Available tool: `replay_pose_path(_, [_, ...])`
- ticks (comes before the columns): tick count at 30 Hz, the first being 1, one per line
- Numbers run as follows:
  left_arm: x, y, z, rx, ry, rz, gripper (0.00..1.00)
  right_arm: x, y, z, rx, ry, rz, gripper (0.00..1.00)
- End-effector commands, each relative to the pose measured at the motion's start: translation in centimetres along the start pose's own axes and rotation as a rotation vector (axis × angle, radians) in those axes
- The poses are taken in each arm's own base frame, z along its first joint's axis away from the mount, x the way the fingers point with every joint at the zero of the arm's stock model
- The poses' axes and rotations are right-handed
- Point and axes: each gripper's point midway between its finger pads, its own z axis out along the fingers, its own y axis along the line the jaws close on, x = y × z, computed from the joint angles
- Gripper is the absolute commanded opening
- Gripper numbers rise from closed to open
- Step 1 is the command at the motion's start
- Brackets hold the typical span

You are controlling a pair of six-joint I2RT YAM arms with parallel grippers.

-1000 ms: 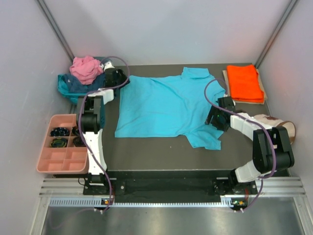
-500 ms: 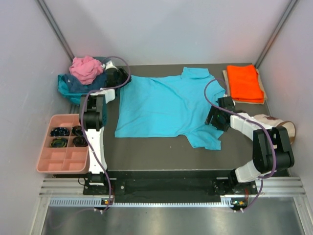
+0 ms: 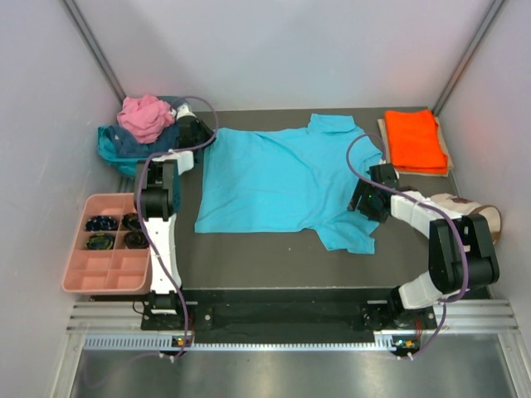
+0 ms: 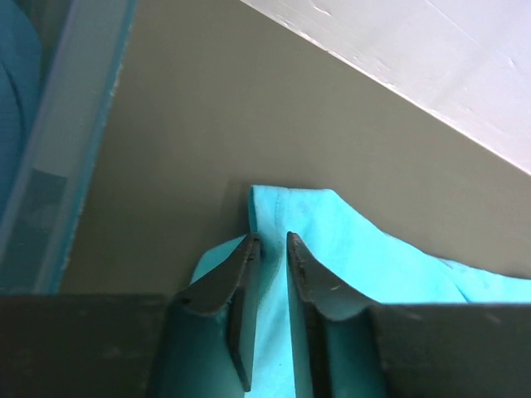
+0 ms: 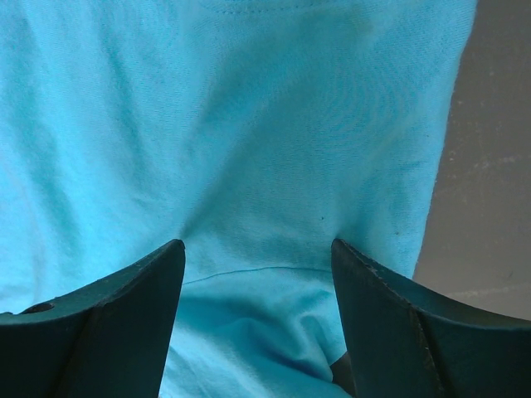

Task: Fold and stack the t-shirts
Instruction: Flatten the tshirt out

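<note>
The turquoise t-shirt is lying spread flat on the dark surface, in the middle and reaching to the far edge. Its collar is pointing to the right, and one sleeve is lying toward the near right.

The left gripper is standing low at the far left corner of this shirt, close to the far left corner of the surface. Its jaws are drawn almost together and are pinching a small raised fold of the turquoise cloth between them. The right gripper is hanging over the right side of the same shirt, above the sleeve. Its jaws are spread wide, with nothing between them, and the cloth under them is showing soft wrinkles.

The orange t-shirt is resting folded in a neat rectangle at the far right corner. At the far left corner, the pink t-shirt is sitting crumpled on top of the navy t-shirt and the teal t-shirt, all unfolded in one heap.

A pink tray with compartments is standing beside the left edge. Some dark small things are lying in its far compartments, too small for me to tell what they are.
</note>
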Motion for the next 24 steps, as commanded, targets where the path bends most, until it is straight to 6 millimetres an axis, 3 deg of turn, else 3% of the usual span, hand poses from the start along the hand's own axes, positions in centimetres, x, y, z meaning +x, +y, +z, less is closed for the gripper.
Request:
replay_pose_path(1, [-1.4, -0.2, 0.4, 0.011, -0.046, 0.012, 0.11, 0.2, 0.3, -0.3, -0.017, 0.011, -0.007, 0.71])
replay_pose_path(4, [-1.4, 0.0, 0.4, 0.006, -0.043, 0.014, 0.00, 0.2, 0.4, -0.3, -0.018, 0.012, -0.005, 0.72])
replay_pose_path(11, [-1.7, 0.7, 0.2, -0.022, -0.056, 0.031, 0.00, 0.3, 0.3, -0.1, -0.017, 0.016, -0.006, 0.72])
replay_pose_path(24, [-4.4, 0.7, -0.4, -0.064, -0.113, 0.078, 0.00, 0.5, 0.4, 0.1, -0.023, 0.025, -0.006, 0.72])
